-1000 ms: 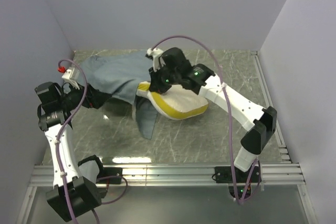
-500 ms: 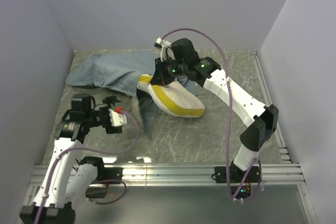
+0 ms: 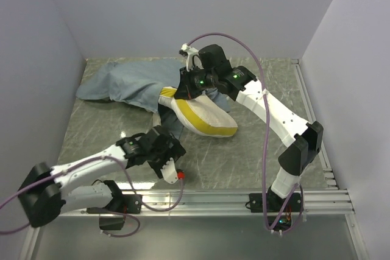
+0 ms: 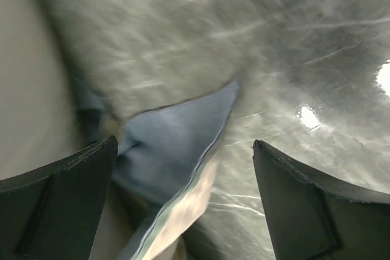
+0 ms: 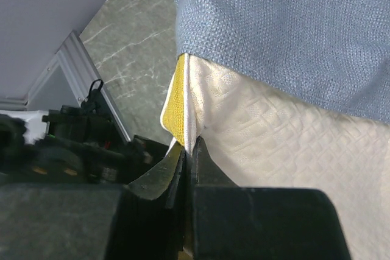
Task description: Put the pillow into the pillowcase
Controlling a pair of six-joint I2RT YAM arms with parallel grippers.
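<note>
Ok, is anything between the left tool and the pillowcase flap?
Nothing visible. The open left tool looks straight at the pillowcase flap on the table, no object between.

Far pillow [image 3: 207,117] end hidden under pillowcase [image 3: 131,83]; L wrist view blurred, pillowcase cut off btm.

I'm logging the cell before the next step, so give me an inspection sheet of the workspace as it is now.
Surface: grey marbled table, glossy.
Job's things: pillow, one end under the pillowcase, most uncovered.
Clutter: nothing seen.
Tools: left tool open over a pillowcase corner; right tool shut on the pillow's yellow edge.
Cables: purple cable looping off each arm.
Surroundings: plain walls, metal rail at the near edge.
</note>
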